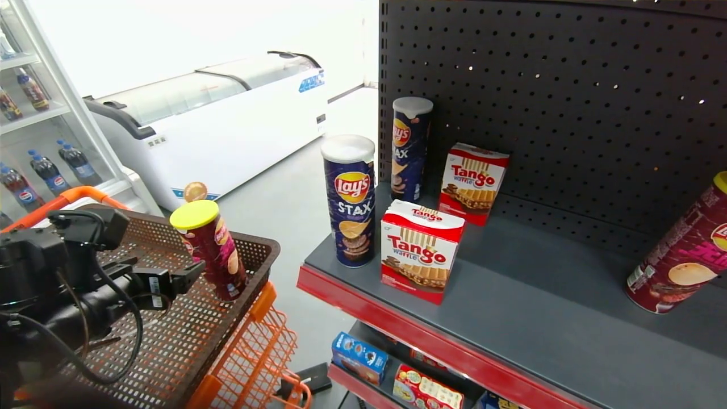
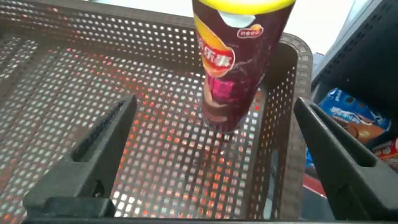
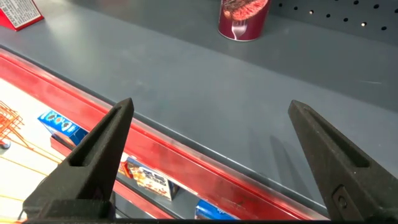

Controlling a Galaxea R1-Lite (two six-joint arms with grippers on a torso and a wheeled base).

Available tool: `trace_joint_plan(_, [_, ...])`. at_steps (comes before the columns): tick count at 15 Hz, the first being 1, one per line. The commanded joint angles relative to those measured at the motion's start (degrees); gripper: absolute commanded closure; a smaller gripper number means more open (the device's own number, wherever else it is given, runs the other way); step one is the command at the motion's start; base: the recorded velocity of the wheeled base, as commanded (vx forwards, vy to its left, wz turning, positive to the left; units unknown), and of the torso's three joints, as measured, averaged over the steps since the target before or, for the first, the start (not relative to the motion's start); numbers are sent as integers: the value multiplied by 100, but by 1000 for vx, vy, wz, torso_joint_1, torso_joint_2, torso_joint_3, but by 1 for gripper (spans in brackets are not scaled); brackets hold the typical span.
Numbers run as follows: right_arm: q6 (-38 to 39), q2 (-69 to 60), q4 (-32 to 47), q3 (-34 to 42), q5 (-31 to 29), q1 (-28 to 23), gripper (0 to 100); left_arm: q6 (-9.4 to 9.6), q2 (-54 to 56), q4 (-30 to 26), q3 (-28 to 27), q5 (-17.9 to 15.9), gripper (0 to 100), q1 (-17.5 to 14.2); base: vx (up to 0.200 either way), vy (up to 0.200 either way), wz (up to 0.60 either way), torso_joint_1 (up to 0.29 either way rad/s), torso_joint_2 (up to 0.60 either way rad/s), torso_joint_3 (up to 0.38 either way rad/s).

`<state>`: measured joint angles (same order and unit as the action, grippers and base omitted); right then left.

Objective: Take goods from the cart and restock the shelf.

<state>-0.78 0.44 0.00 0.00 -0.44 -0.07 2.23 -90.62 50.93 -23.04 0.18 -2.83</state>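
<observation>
Clearly left tool [image 2: 214,104] gapes wide, empty — chip can [image 2: 233,68] ahead; right tool [image 3: 211,107] same, above shelf [image 3: 249,93]

chip can [image 1: 209,250] in basket [image 1: 264,243] | basket left of shelf [image 1: 539,309] | front box [image 1: 420,253] right of front tube [image 1: 351,201]

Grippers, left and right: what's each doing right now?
Left gripper: open, empty, facing the maroon chip can in the cart basket.
Right gripper: open, empty, above the shelf.

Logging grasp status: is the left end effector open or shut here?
Open: the left end effector has its fingers wide apart; the yellow-lidded chip can stands beyond them in the cart basket, untouched.
</observation>
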Motion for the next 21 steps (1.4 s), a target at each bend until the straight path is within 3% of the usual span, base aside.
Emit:
trace_joint_plan(1, [-1,9,0,0,0,-1,0,-12,-834,312,-157,-1,0,72,0,0,0,0,0,0])
trace_joint_plan(6, [-1,9,0,0,0,-1,0,-56,-1695,725,-649,8,0,151,0,0,0,0,0,0])
trace_joint_plan(9, [-1,9,0,0,0,-1,0,-206,-2144,1015,-1089,-1,0,133,0,0,0,0,0,0])
trace_joint_plan(13, [-1,9,0,0,0,-1,0,-197,-2478,1393,-1317,-1,0,151,0,0,0,0,0,0])
trace_joint_plan(14, [-1,9,0,0,0,-1,0,-170,-2513,1384,-1379,-9,100,142,0,0,0,0,0,0])
trace_joint_plan(17, [-1,9,0,0,0,-1,0,-91,-2521,1411,-1475,-9,100,142,0,0,0,0,0,0])
trace_joint_plan(18, [-1,9,0,0,0,-1,0,111,-2513,1428,-1528,-18,100,125,0,0,0,0,0,0])
trace_joint_plan(21, [-1,9,0,0,0,-1,0,234,-2469,1490,-1563,-18,100,125,0,0,0,0,0,0])
